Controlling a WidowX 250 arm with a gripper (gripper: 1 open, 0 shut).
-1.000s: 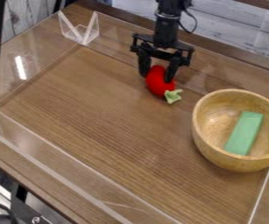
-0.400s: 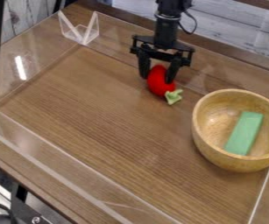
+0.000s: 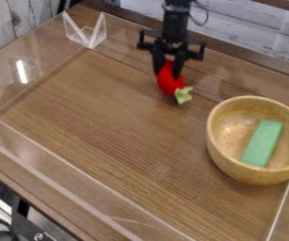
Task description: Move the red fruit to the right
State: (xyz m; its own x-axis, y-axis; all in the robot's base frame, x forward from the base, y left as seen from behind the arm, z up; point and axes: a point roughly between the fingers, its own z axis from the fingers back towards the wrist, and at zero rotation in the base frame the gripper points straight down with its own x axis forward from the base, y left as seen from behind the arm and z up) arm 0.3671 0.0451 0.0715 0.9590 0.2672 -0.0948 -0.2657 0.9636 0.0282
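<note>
We see the pincer (image 3: 170, 64) pointing straight down near the far edge of the worktop (image 3: 109, 141), its fingers drawn in around the red fruit (image 3: 172, 79). It looks clamped on the fruit's upper part, though the frame is soft there and we cannot make out the contact itself. The fruit hangs directly beneath the pincer, red body uppermost and leafy green cap at its lower right, so its long axis runs roughly top to bottom with a slight lean. Whether the cap touches the wood or hangs just clear of it, we cannot tell.

To the right, toward the far right corner, stands the wooden bowl (image 3: 225, 149) with the green block (image 3: 264, 142) lying inside. We judge that a move rightward along the far edge passes behind the bowl's rim, which is the only obstacle nearby. A clear stand (image 3: 84, 30) sits at the far left corner, well apart.
</note>
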